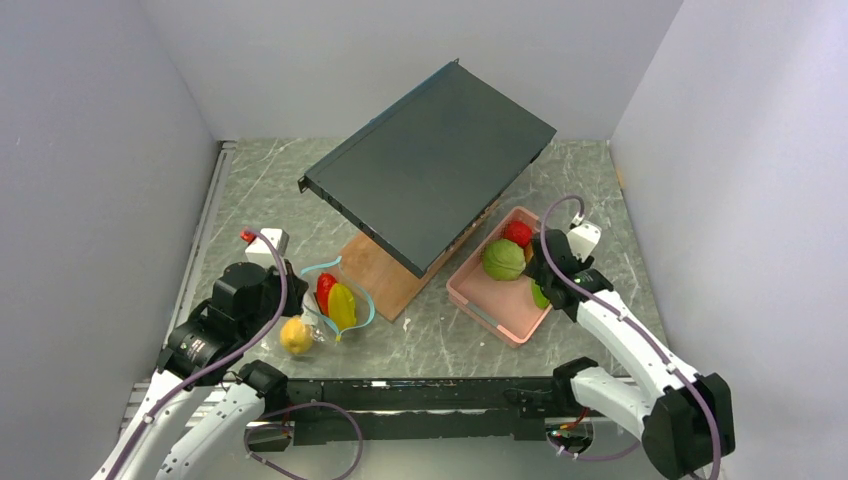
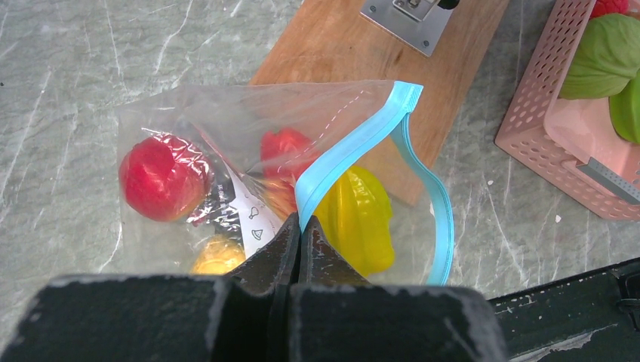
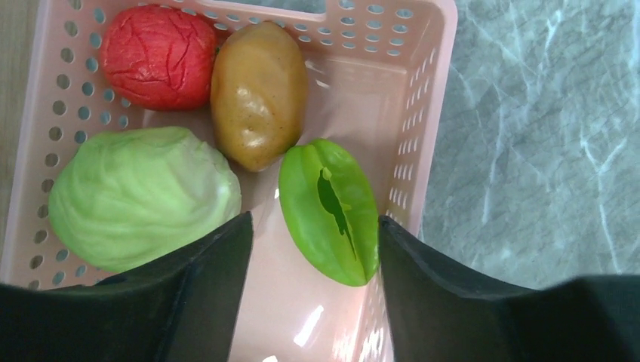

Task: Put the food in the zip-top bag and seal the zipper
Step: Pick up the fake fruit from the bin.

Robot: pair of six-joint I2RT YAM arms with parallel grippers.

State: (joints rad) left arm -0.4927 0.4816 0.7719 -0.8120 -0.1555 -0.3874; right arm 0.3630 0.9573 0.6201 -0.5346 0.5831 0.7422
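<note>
The clear zip-top bag (image 2: 226, 128) lies on the table left of centre, also in the top view (image 1: 340, 310). Its teal zipper (image 2: 355, 143) gapes open. Inside are a red fruit (image 2: 162, 177), a yellow fruit (image 2: 362, 219), another red piece (image 2: 283, 151) and an orange-yellow piece (image 2: 215, 256). My left gripper (image 2: 300, 226) is shut on the zipper strip at the bag's mouth; in the top view it (image 1: 303, 300) is at the bag's left side. My right gripper (image 3: 315, 221) is open over the pink tray (image 3: 423, 113), its fingers either side of a green fruit (image 3: 332, 211).
The tray (image 1: 480, 312) also holds a pale green cabbage (image 3: 136, 196), a brown potato (image 3: 259, 94) and a red tomato (image 3: 158, 56). A dark flat slab (image 1: 430, 165) leans tilted over a wooden board (image 1: 375, 270) between the bag and the tray. Grey walls enclose the table.
</note>
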